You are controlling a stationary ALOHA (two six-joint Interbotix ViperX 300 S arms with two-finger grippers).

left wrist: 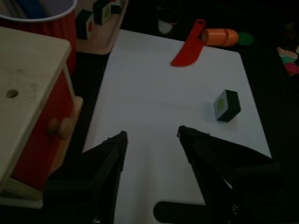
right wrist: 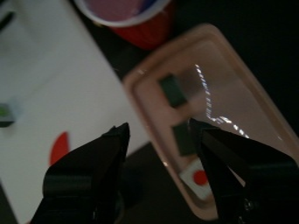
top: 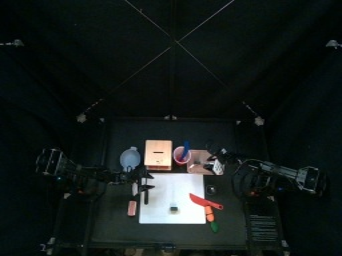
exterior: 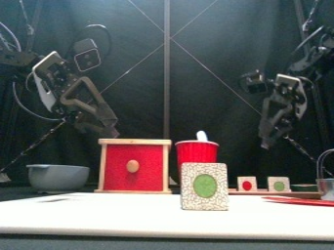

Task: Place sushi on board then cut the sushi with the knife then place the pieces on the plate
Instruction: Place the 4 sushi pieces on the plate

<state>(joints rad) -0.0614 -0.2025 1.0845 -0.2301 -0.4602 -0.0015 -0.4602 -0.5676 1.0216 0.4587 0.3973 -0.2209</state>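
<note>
Left wrist view: the left tool (left wrist: 149, 136) hangs over the white board (left wrist: 152, 87) with its jaws spread wide and nothing between them. Ahead of it, one sushi piece (left wrist: 228, 104) stands alone on the board, with bare board on every side.

From the front it looks like a small, stiff toy block standing on a narrow edge. I would judge it light and hard, not fragile, but easy to tip or push along the smooth board. The safest hold seems to be across its two flat broad faces, coming straight down so that neither jaw knocks it first.

The red knife (left wrist: 190, 48) lies further off on the board, well apart from the piece, and an orange toy (left wrist: 219, 37) sits at the board's far corner. The wooden box (left wrist: 30, 87) stands close along the board's left side, and that is the one tight spot for the left arm.

The right tool (right wrist: 160, 129), also open and empty, hovers above the pink tray (right wrist: 251, 96). The tray already holds several cut pieces (right wrist: 173, 87), and the red cup (right wrist: 128, 17) stands just beside it on the desk (right wrist: 263, 26). The tray has a raised rim to clear, and there is free space among the pieces for one more.
</note>
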